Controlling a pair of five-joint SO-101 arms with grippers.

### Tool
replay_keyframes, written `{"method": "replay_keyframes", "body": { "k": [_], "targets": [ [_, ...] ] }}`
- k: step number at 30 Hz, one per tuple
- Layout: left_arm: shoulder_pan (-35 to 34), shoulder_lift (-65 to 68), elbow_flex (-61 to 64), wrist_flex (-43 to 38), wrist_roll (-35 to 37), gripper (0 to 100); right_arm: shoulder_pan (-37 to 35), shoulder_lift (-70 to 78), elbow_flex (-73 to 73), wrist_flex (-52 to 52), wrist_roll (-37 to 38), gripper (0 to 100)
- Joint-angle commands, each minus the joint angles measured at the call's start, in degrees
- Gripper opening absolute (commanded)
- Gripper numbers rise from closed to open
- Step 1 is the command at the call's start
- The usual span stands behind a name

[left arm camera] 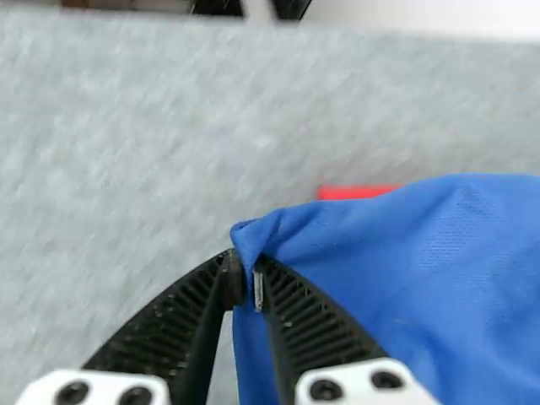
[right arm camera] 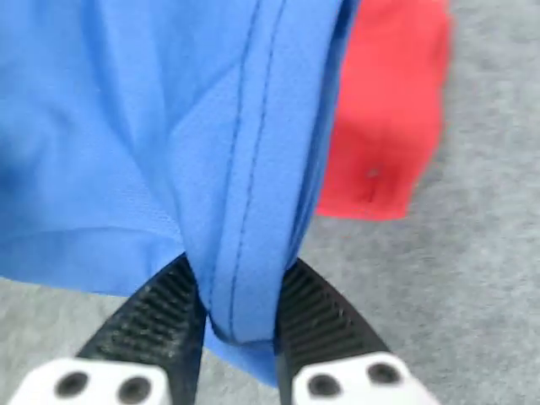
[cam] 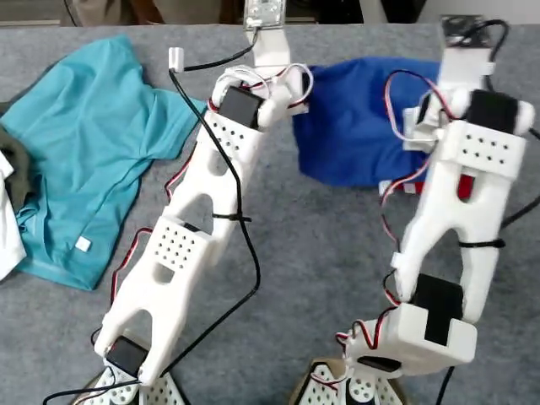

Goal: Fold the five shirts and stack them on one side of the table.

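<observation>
Two black ribbed fingers (left arm camera: pixel 198 312) of the left gripper (left arm camera: pixel 245 283), pressed almost together on a small bunched corner of one blue shirt (left arm camera: pixel 405 278). Two matching fingers (right arm camera: pixel 152 316) of the right gripper (right arm camera: pixel 240 283), slightly apart, pinching a thick stitched fold of the same blue shirt (right arm camera: pixel 126 126), with the fabric hanging out on both sides of them.

Just beyond the blue cloth, one red shirt (right arm camera: pixel 388 118), lying flat on the grey table (cam: pixel 321 245) and partly covered by the blue one; seen from the left wrist as a thin red strip (left arm camera: pixel 354 192) at the blue shirt's edge.

From above: one blue shirt (cam: pixel 354 126) at the far middle of the table, held between two white arms. Left arm (cam: pixel 194 228) stretched long and low from the near edge diagonally to the shirt's left corner. Right arm (cam: pixel 456 194) bent up and folded over the shirt's right side, hiding its own gripper.

Well apart, on the table's left side: one teal shirt (cam: pixel 84 143), spread out and rumpled. At its left edge, one dark cloth (cam: pixel 17 169) and one white cloth (cam: pixel 7 228), both cut off by the frame, type impossible to tell.
</observation>
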Motion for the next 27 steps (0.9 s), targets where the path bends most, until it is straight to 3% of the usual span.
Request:
{"method": "replay_keyframes", "body": {
  "k": [1, 7, 12, 14, 17, 21, 27],
  "targets": [
    [0.9, -2.7, 0.2, -9.8, -0.3, 2, 5.2, -2.2, -3.0, -4.4, -0.1, 0.2],
    [3.4, -1.3, 10.9, -24.6, -0.3, 2, 12.9, 3.6, -3.5, -12.9, -0.1, 0.2],
    [5.0, -0.9, 21.1, -37.2, -0.6, 2, 13.8, 10.2, -3.7, -16.7, 0.4, 0.6],
    [5.1, -0.9, 24.1, -38.6, -0.6, 2, 13.4, 11.5, -3.6, -16.6, 0.5, 3.3],
    [4.8, -0.9, 25.3, -37.3, -0.6, 3, 13.5, 12.3, -3.2, -16.2, -0.1, 14.9],
    [6.0, -1.5, 21.8, -22.7, 1.5, 20, 13.7, 12.0, -3.7, -15.7, 1.4, 27.8],
    [5.2, -1.3, 8.3, -14.8, 2.5, 20, 12.8, 11.8, -6.7, -11.0, 4.4, 34.8]
  ]
}}
